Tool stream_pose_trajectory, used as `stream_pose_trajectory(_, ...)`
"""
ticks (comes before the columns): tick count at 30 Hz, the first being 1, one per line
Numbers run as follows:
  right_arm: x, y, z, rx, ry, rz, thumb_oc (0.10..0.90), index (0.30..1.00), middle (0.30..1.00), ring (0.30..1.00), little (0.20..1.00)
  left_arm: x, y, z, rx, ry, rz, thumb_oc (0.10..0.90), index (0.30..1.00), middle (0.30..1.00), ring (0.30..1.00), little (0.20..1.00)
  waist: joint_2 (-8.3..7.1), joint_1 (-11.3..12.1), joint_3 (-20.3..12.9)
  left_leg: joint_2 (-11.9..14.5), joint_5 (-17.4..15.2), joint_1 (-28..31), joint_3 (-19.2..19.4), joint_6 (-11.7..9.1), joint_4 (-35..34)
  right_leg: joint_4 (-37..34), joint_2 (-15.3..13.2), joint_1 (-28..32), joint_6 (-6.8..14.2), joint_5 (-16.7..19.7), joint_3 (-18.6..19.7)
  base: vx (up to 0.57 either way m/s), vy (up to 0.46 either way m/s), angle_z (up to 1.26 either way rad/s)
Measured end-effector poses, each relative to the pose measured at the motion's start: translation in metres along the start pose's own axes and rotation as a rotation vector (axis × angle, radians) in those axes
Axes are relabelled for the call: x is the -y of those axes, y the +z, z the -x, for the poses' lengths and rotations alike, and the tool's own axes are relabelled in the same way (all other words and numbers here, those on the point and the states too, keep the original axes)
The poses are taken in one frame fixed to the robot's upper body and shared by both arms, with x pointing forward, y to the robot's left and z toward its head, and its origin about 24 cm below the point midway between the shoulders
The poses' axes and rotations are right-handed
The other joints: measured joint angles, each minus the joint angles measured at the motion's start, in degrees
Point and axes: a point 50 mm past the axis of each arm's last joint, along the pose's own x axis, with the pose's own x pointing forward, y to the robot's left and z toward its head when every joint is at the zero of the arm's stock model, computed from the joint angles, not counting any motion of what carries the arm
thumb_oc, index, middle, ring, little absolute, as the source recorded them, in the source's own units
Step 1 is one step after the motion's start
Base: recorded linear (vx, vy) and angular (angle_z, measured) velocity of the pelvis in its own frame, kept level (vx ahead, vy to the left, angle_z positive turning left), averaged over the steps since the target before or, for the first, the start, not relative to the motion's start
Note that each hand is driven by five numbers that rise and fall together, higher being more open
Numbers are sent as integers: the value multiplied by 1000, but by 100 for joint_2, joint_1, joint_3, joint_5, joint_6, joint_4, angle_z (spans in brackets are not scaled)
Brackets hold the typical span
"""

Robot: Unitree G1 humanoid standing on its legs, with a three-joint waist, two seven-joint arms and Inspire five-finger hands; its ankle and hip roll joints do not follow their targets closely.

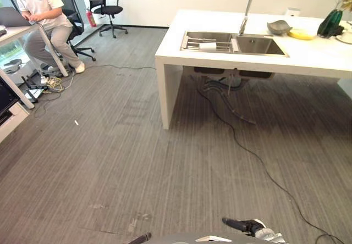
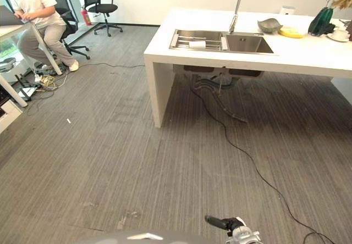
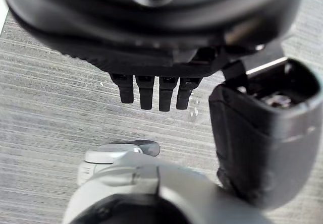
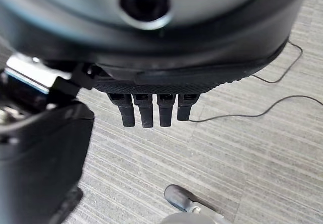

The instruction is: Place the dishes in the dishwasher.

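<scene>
- L hand (image 3: 151, 90): fingers straight, relaxed, thumb standing apart; holds nothing, grey carpet floor (image 3: 45, 93) past it.
- R hand (image 4: 151, 110): same, fingers straight in a row, spread loose, holds nothing; floor past it.
- White table (image 1: 308, 54) w/ sink (image 1: 234, 42) set in top, well apart from both hands, across the floor.
- Dishes: white cup (image 1: 208, 45) lying on wire rack in sink's left basin; grey bowl (image 1: 279, 27) on table just right of tap (image 1: 246, 7); yellow dish (image 1: 302, 34) touching/just beside bowl, can't tell which.
- Green vase (image 1: 330, 23) near table's far right; cup on saucer (image 2: 337, 35) beside it.
- Far left: person seated (image 1: 47, 18) at a desk, black office chair (image 1: 104, 6) beyond.
</scene>
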Motion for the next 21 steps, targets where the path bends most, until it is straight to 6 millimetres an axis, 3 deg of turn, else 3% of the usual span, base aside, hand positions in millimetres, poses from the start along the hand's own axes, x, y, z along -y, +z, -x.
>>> stream_pose_trajectory(2,0,0,0,-1,-1,0,800,900,900,900,900,1,13,0,52,-2,9,800,900,900,900,900,87,-9,97,-10,2,28,1,-1,-35,-279,11,172,-47,151,0,0,0,0)
stream_pose_trajectory(7,1,1,0,13,-2,-7,800,900,900,900,900,4,32,0,118,-14,11,800,900,900,900,900,90,-54,227,-16,0,176,12,-12,-120,-563,32,422,-54,261,38,2,-9,-3)
stream_pose_trajectory(14,3,-2,0,5,-6,-91,800,900,900,900,900,5,43,1,180,-20,18,800,900,900,900,900,-61,-41,416,-10,25,209,-11,-48,-211,-575,39,407,-22,229,11,-2,-5,1)
stream_pose_trajectory(21,5,-6,1,1,-17,-122,800,900,900,900,900,4,44,1,183,-17,19,800,900,900,900,900,-2,-60,469,-14,25,204,-10,-56,-225,-585,32,394,-37,234,7,3,-4,0)
